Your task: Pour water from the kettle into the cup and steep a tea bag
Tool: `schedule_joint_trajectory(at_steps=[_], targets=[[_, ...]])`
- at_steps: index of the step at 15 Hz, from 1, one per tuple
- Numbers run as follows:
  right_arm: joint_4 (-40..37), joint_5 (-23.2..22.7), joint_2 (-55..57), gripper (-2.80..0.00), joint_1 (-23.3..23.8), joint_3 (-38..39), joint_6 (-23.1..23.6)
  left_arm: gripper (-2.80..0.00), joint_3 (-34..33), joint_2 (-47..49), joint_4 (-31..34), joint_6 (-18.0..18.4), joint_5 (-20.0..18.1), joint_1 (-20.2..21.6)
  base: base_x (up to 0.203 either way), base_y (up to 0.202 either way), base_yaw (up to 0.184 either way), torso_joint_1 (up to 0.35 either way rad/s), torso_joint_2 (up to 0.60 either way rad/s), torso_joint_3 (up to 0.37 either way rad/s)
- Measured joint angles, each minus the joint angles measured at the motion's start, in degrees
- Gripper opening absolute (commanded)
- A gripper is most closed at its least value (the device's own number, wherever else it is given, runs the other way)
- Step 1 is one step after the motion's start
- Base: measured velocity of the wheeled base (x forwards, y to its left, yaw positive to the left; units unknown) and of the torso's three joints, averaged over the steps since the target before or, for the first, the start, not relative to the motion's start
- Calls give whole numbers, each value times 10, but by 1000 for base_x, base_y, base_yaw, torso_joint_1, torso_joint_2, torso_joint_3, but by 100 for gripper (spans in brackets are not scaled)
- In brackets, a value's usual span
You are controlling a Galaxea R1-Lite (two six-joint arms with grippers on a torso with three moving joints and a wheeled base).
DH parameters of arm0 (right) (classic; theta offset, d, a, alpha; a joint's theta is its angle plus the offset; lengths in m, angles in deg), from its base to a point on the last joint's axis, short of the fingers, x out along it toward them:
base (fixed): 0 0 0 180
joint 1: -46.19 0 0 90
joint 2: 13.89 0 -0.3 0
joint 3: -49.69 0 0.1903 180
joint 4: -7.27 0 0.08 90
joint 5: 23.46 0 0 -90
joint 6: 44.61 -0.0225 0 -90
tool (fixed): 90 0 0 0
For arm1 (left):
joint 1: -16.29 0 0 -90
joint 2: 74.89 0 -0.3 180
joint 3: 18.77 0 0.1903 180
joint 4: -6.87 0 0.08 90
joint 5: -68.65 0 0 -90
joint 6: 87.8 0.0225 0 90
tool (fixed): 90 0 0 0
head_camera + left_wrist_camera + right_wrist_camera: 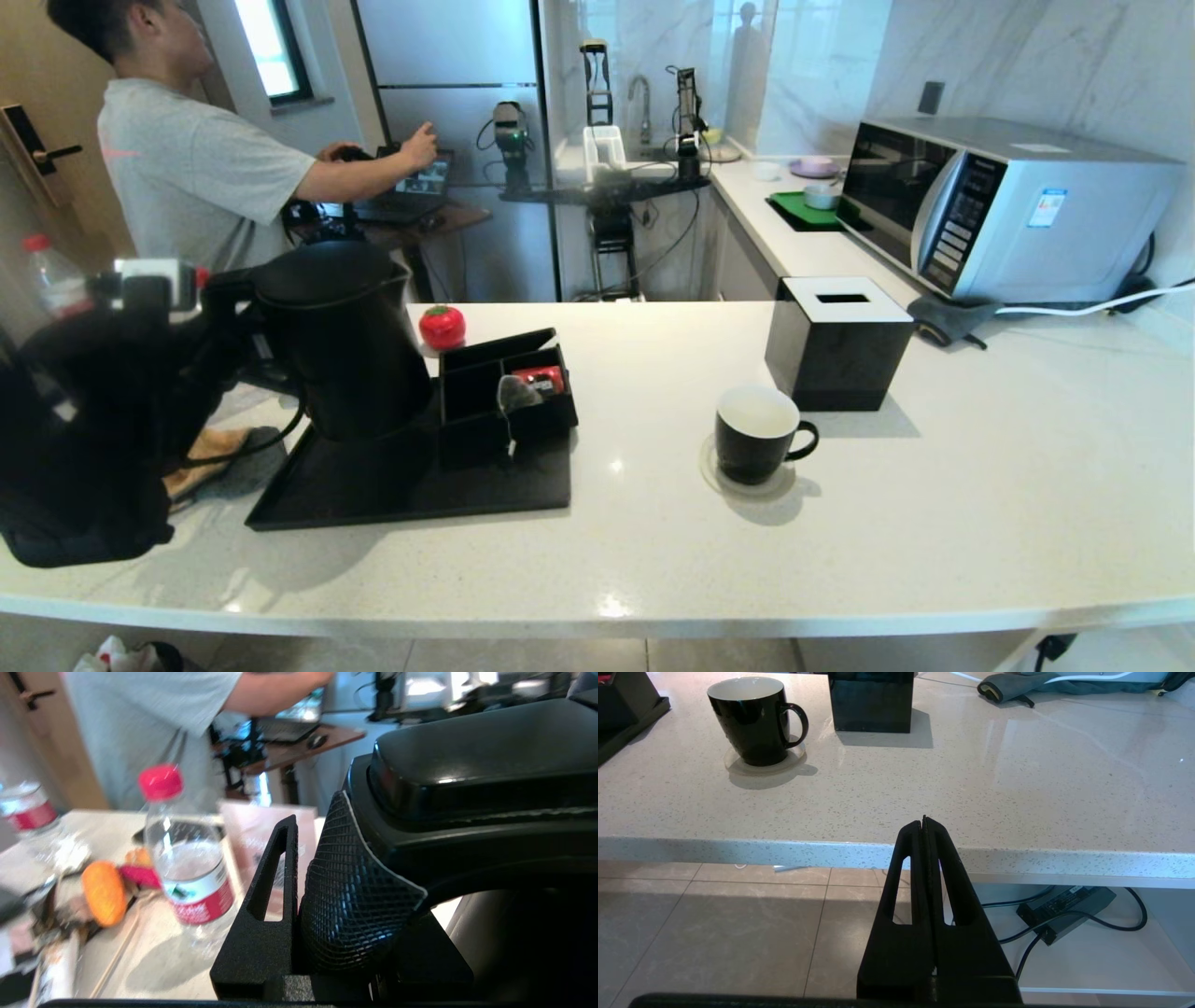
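The matte black kettle (341, 341) stands upright over the back left of the black tray (308, 495); I cannot tell whether its base touches the tray. My left gripper (210, 289) is shut on the kettle's loop handle (467, 826), a finger's mesh pad (355, 891) pressing against it. The black cup (756, 434) with a white inside sits on a round coaster to the right, handle pointing right. The tea bag (516, 392) hangs over the front wall of a black organizer box. My right gripper (924, 821) is shut and empty, low before the counter's front edge. No water shows.
A red packet (540, 378) lies in the organizer and a red tomato-shaped timer (442, 327) stands behind it. Behind the cup sits a black tissue box (837, 341), with a microwave (1008, 205) at the back right. A person (187, 168) stands behind the counter. Red-capped bottles (187, 858) stand left.
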State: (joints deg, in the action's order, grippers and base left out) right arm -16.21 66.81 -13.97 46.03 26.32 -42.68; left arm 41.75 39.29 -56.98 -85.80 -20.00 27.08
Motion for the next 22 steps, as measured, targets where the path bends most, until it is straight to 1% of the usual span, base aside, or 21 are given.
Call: schedule_joint_trajectory(at_steps=[3,6,11,16,18,22], targets=[[0,0,0,-280,0,0,0,-280,-7,-18,0,1,-5,-13,0,0,0,0,0,0],[0,0,0,-280,0,0,0,-280,-26,-36,0,1,-5,-39,0,0,0,0,0,0],[0,0,0,-280,0,0,0,-280,-41,-55,0,3,-2,-95,0,0,0,0,0,0],[0,0,0,-280,0,0,0,-280,-42,-59,0,7,4,-165,0,0,0,0,0,0],[0,0,0,-280,0,0,0,-280,-42,-59,1,16,15,-191,0,0,0,0,0,0],[0,0,0,-280,0,0,0,-280,-31,-59,11,32,29,-224,0,0,0,0,0,0]])
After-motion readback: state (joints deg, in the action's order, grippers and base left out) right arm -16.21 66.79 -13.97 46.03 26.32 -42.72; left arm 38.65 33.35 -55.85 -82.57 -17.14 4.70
